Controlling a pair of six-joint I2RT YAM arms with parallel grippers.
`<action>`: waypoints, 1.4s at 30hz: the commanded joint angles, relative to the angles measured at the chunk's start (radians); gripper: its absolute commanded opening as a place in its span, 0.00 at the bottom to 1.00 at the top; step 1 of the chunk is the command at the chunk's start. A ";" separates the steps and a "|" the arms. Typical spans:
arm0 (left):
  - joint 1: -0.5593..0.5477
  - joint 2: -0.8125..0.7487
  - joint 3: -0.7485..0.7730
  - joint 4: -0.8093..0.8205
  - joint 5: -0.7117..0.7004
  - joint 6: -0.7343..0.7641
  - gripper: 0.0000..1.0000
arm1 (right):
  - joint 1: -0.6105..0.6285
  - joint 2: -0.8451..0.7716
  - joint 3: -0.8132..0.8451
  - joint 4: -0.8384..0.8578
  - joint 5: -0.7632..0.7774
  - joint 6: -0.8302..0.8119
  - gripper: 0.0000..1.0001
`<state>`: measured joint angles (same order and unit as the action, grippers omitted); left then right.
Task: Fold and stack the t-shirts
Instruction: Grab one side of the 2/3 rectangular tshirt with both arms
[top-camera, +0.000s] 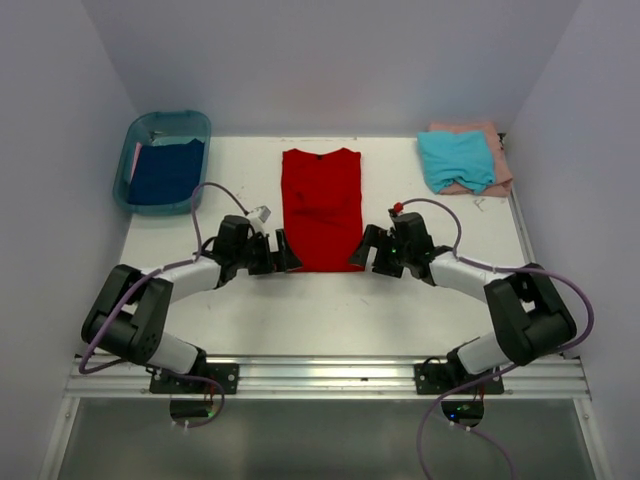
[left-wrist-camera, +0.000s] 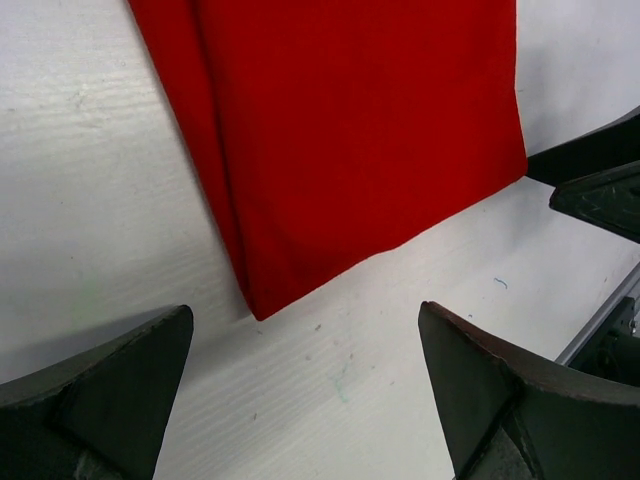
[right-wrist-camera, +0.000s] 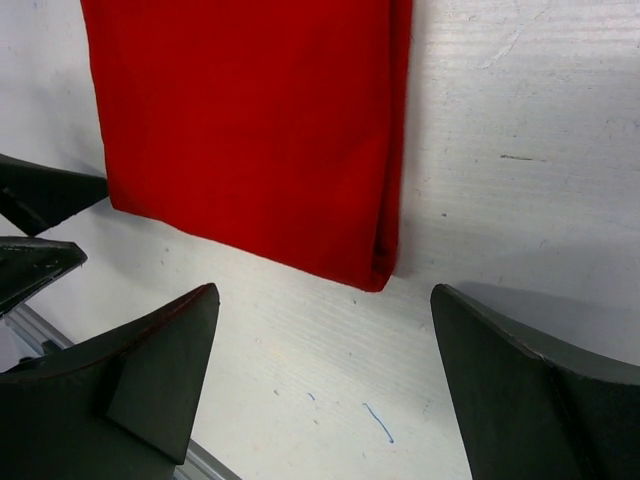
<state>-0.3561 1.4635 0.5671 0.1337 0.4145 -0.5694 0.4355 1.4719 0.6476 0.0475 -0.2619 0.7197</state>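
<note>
The red t-shirt (top-camera: 321, 208) lies flat in the middle of the table, folded into a long strip with its sides turned in. My left gripper (top-camera: 284, 254) is open just off its near left corner (left-wrist-camera: 262, 300), touching nothing. My right gripper (top-camera: 362, 250) is open just off its near right corner (right-wrist-camera: 378, 272), also empty. The teal t-shirt (top-camera: 456, 160) lies folded on top of the folded pale pink t-shirt (top-camera: 497, 152) at the back right. The dark blue t-shirt (top-camera: 166, 171) lies in the teal tub (top-camera: 133, 131) at the back left.
White walls close in the table on three sides. The aluminium rail (top-camera: 320, 375) with both arm bases runs along the near edge. The right gripper's fingers (left-wrist-camera: 600, 190) show in the left wrist view, and the left gripper's fingers (right-wrist-camera: 40, 225) in the right wrist view.
</note>
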 joint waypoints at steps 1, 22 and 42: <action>0.006 0.049 0.013 -0.029 -0.013 -0.024 1.00 | -0.007 0.011 -0.002 0.072 -0.020 0.026 0.90; 0.006 0.156 0.019 -0.085 -0.036 -0.049 0.87 | -0.007 0.113 -0.008 0.046 0.044 -0.002 0.49; -0.003 0.210 -0.062 -0.059 0.006 -0.067 0.79 | -0.007 0.110 0.024 -0.071 0.107 -0.037 0.41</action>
<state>-0.3531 1.5814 0.5838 0.2676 0.4496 -0.6399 0.4309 1.5421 0.6678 0.0158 -0.1871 0.6991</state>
